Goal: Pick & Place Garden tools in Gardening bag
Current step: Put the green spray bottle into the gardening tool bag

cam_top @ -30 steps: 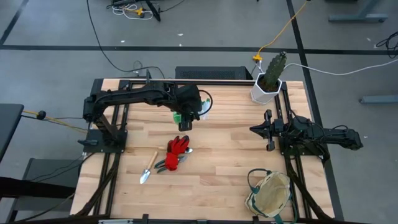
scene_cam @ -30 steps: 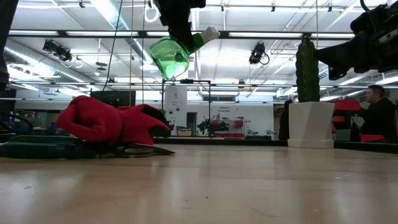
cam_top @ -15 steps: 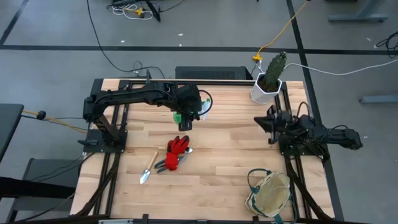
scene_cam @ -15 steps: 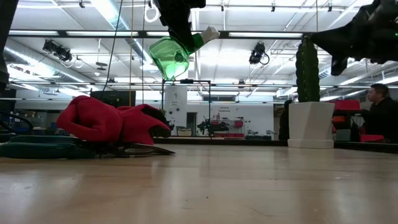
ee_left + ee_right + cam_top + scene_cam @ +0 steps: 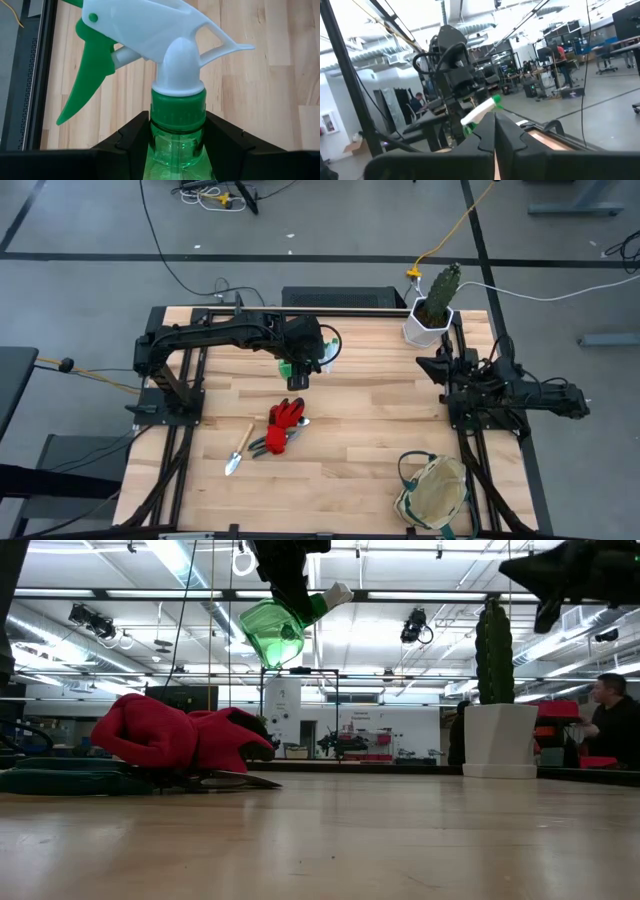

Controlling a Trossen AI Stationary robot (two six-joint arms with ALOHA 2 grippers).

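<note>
So the left gripper [image 5: 303, 367] is up off the counter [image 5: 370, 410] at abt 11 o'clock from the middle, w/ the spray bottle [image 5: 312, 352] clamped in it. In the left wrist view the fingers [image 5: 130, 135] are pressed on both sides of the green neck right under the collar, white head and green trigger sticking out past them. Jaws partway apart, as wide as the neck lets them. In the low view the bottle hangs tilted, well above the wood, green body lower and white nozzle higher.

Right gripper [image 5: 428, 366] is over the counter's 3 o'clock edge, pointing in toward the middle, raised. Right wrist view shows its two fingers pressed together, closed w/ nothing between them. You can see the other arm and the bottle across from it in that view.

Rest of the tools are in a pile around 7 o'clock from center: red gloves [image 5: 285, 420] on top, pruners [image 5: 268, 444] touching them just below, and the trowel [image 5: 238, 450] w/ wooden handle beside that, blade toward the near edge. In the low view the gloves are a red heap lying on the dark handles.

Gardening bag [image 5: 433, 491] sits at the 5 o'clock corner, mouth up; can't tell from above if anything's inside. Well apart from the tool pile.

Cactus [image 5: 440, 292] in its white pot [image 5: 424, 328] at the 1 o'clock corner. A person [image 5: 612, 725] is in the room bg, beyond the counter.
</note>
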